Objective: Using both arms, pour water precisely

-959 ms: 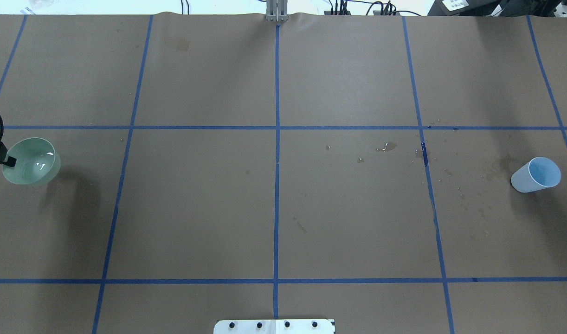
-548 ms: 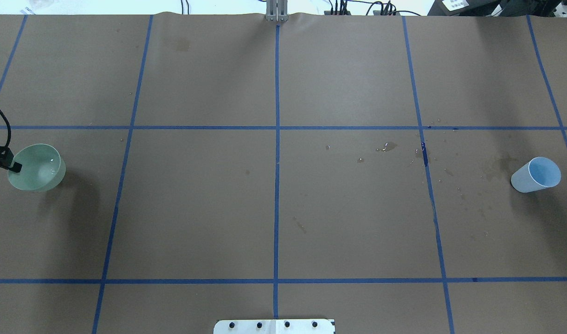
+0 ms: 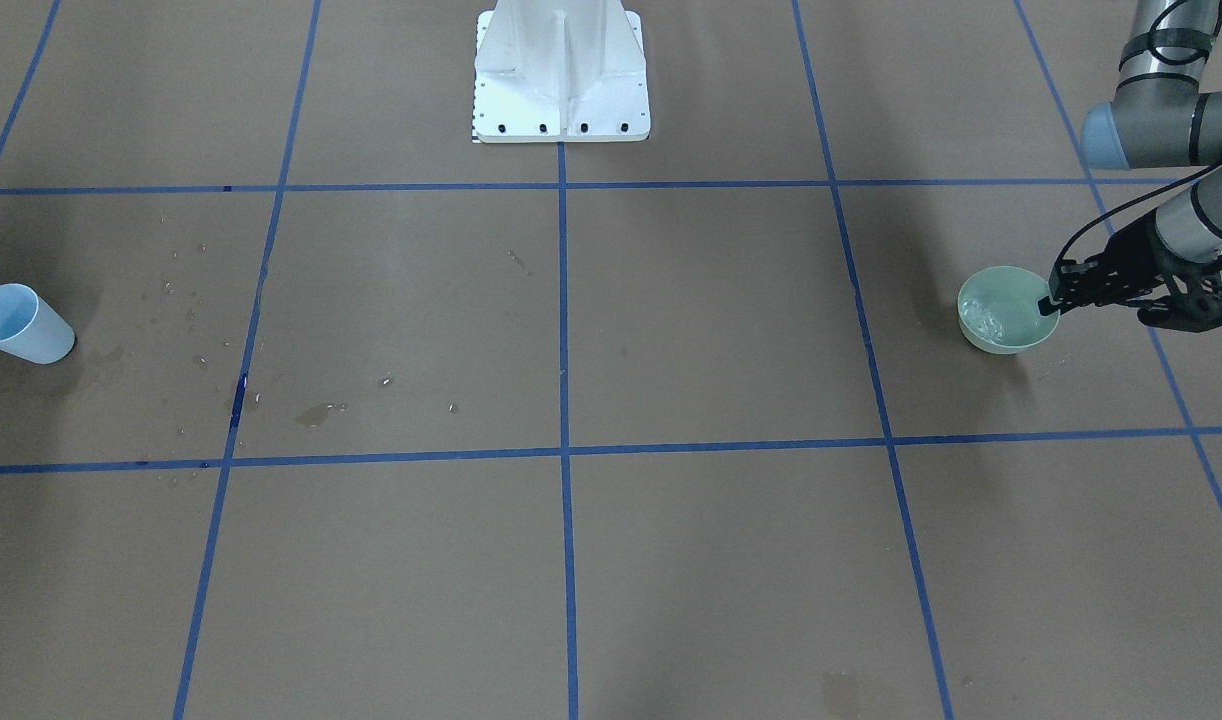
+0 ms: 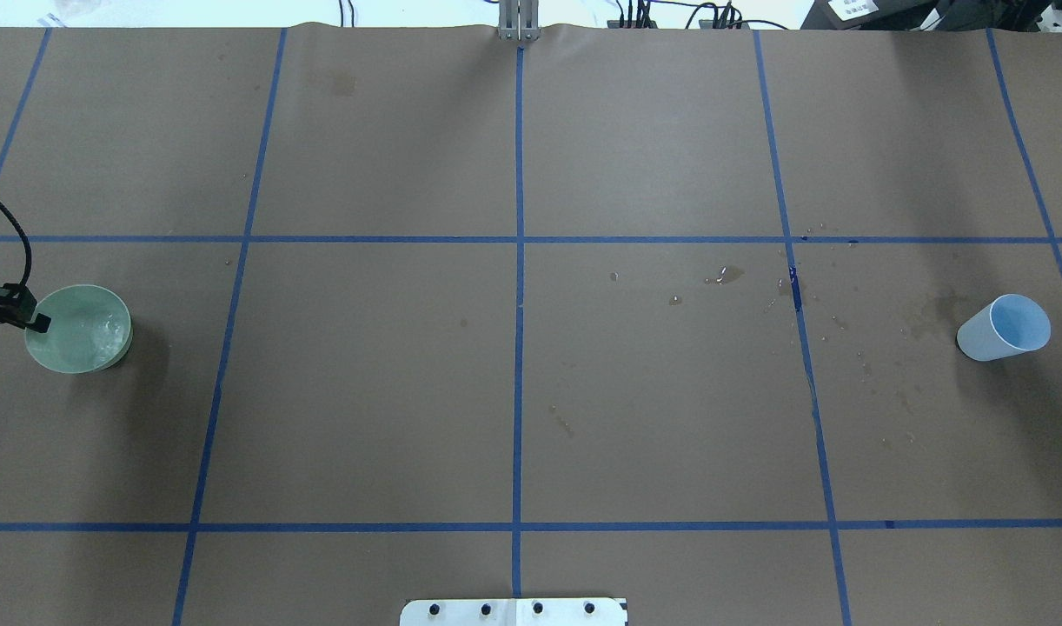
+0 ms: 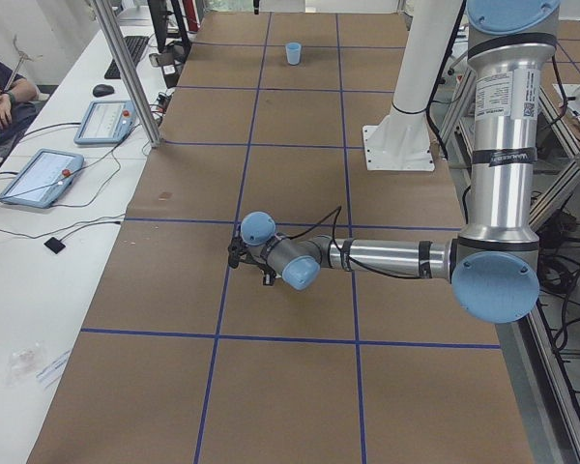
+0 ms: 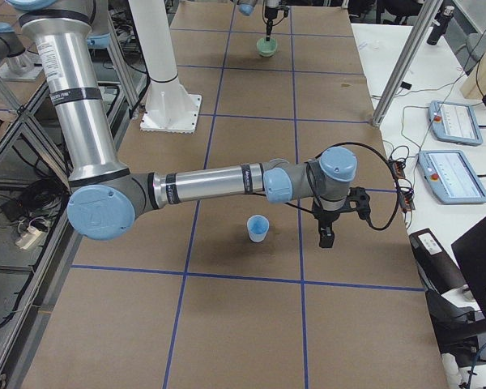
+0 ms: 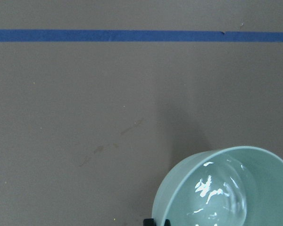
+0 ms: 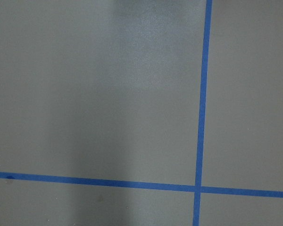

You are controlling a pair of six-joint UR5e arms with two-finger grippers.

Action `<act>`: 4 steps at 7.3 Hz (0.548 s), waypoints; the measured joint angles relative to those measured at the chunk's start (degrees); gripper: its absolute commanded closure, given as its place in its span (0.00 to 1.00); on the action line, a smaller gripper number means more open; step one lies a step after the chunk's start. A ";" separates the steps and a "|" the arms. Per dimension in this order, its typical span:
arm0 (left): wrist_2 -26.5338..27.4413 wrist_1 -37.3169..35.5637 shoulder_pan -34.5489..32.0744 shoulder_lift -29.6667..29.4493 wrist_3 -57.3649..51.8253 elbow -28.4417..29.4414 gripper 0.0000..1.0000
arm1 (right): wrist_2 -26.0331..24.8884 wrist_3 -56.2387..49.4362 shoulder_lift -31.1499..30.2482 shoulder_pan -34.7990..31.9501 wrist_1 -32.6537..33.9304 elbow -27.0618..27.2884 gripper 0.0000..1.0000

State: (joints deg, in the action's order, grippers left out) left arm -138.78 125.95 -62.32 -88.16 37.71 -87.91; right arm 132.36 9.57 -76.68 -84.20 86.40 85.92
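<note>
Fingers (image 4: 36,322) of the left gripper (image 3: 1053,302) are loosening on the near rim of the pale green bowl (image 4: 83,343), one inside the lip and one outside. The bowl is at the far left of the brown table (image 4: 366,391) in the overhead view. It looks level, though I cannot tell whether it rests on the paper or hangs just above it. The water (image 7: 212,197) lies in the bottom of this bowl, showing only as bright glints. The left arm (image 3: 1171,120) reaches in low from the table's edge.

Toward the middle there are only blue tape lines and, right of centre, some dark wet stains (image 4: 731,275).

At the far right the blue cup (image 4: 1005,329) stands upright, with nothing holding it. The right gripper (image 6: 327,235) points down near it but apart, and whether its fingers are spread or closed cannot be told from that side view alone.

I judge that the task is at an early step: the grip on the source is loosening, the pour not begun. Next, the right arm (image 6: 219,180) needs to take the cup. Both vessels should then meet near the centre, with the bowl carried flat and tipped slowly over the cup's mouth.
</note>
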 measured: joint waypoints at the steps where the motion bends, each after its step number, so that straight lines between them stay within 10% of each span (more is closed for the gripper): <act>1: 0.00 0.00 0.34 0.00 0.00 0.02 0.39 | 0.00 -0.04 0.03 0.00 0.00 -0.03 0.01; 2: 0.00 0.03 0.51 0.00 -0.02 0.02 0.00 | -0.02 -0.06 0.03 0.00 0.00 -0.07 0.01; 4: 0.21 0.60 0.60 0.23 -0.52 0.01 0.00 | -0.07 -0.07 0.04 0.00 0.00 -0.21 0.01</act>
State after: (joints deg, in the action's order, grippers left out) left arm -138.57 126.55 -61.72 -87.93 37.18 -87.90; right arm 132.29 9.50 -76.64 -84.20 86.40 85.71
